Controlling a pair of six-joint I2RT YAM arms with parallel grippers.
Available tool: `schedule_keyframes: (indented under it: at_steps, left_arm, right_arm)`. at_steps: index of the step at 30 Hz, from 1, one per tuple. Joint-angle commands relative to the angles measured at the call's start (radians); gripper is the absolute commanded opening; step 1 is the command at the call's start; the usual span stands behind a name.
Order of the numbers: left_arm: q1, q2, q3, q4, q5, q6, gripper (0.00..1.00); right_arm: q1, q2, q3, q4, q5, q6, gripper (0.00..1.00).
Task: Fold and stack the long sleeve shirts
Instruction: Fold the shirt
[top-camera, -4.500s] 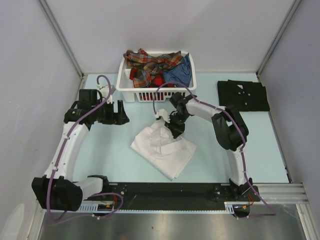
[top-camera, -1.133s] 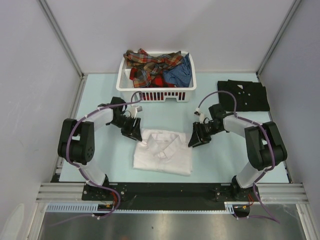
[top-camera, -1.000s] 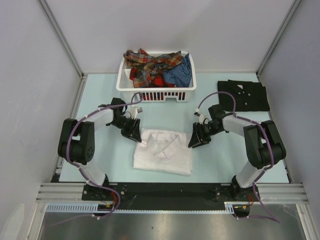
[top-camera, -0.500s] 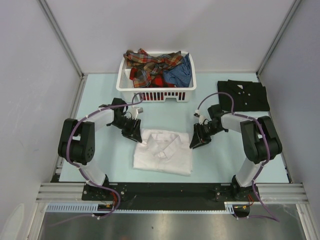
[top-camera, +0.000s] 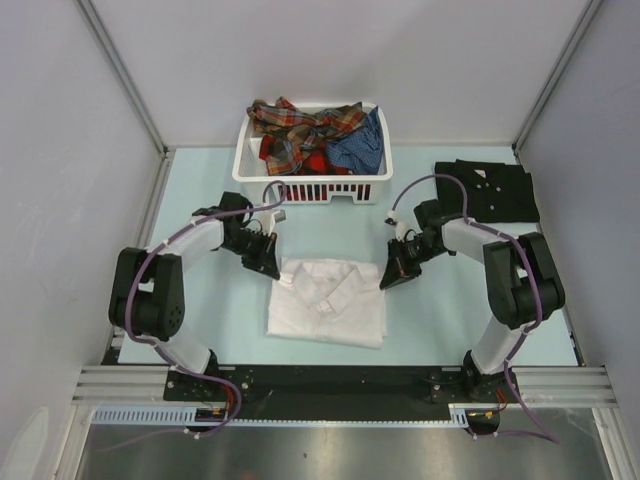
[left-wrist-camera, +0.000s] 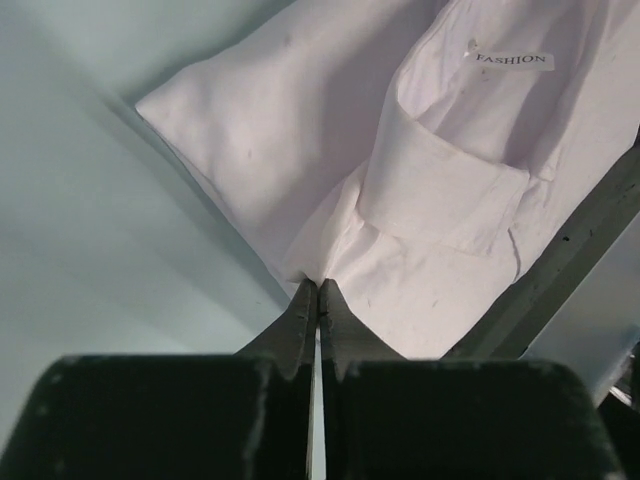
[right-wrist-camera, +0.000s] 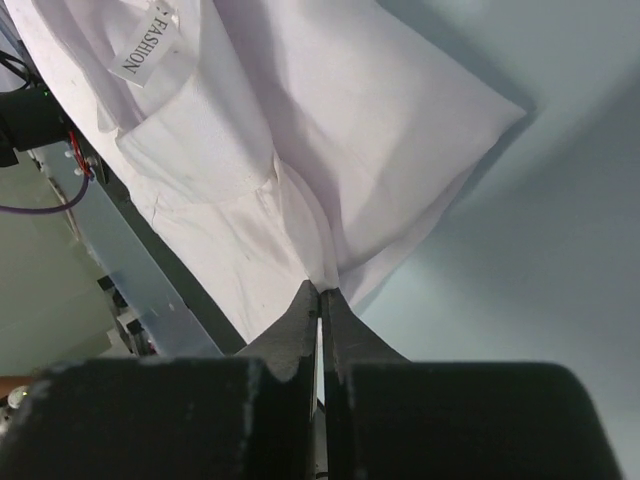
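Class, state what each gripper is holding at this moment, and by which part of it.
Both hold the white shirt. The left gripper pinches its far left corner by the collar, and the right gripper pinches its far right corner.

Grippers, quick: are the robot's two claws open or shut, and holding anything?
Left gripper: shut, pinching the left edge of the folded white collared cloth shirt.
Right gripper: shut, pinching the same shirt's right edge.

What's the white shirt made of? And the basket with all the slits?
The white shirt looks like thin woven cloth, matte and soft: it creases and folds flat. Cotton or a blend, I can't tell. The basket looks like stiff white plastic, smooth, with evenly moulded slats.
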Motion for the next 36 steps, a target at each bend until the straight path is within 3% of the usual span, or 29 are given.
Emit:
schedule_keyframes:
  at_steps: [1,10,15,17,20,21,24,25,30,36]
  left_arm:
    - [-0.004,-0.089,0.004,0.022,-0.008,0.060,0.00]
    - [-0.004,-0.097,-0.004,0.155,-0.040,0.029,0.00]
    - [-0.006,-0.022,-0.010,0.206,-0.065,-0.017,0.00]
    - [-0.003,0.009,-0.008,0.194,-0.063,-0.023,0.00]
    - [0.011,0.004,0.002,0.162,-0.051,-0.002,0.13]
    - [0.016,-0.009,0.007,0.153,-0.018,0.032,0.28]
    - [0.016,-0.081,0.056,0.131,0.047,0.122,0.51]
    - [-0.004,-0.091,0.090,0.131,0.058,0.137,0.55]
    - [-0.180,-0.059,0.209,0.126,0.004,0.199,0.59]
    - [-0.368,0.162,0.436,0.100,0.096,0.340,0.59]
  right_arm:
    - [-0.003,-0.059,0.064,-0.047,0.012,-0.058,0.00]
    - [-0.037,-0.052,0.120,0.018,0.037,-0.066,0.00]
    - [-0.031,0.046,0.130,0.009,0.006,-0.055,0.00]
    - [-0.029,0.059,0.121,-0.001,-0.009,-0.036,0.13]
    - [-0.072,0.048,0.090,-0.034,-0.064,-0.004,0.34]
    - [-0.091,0.021,0.076,-0.041,-0.078,0.008,0.36]
    - [-0.166,-0.050,0.004,-0.048,-0.112,0.065,0.36]
    - [-0.192,-0.065,-0.040,-0.036,-0.118,0.109,0.35]
    - [-0.189,-0.096,-0.183,0.134,-0.134,0.285,0.27]
    - [-0.180,-0.073,-0.278,0.286,-0.080,0.436,0.21]
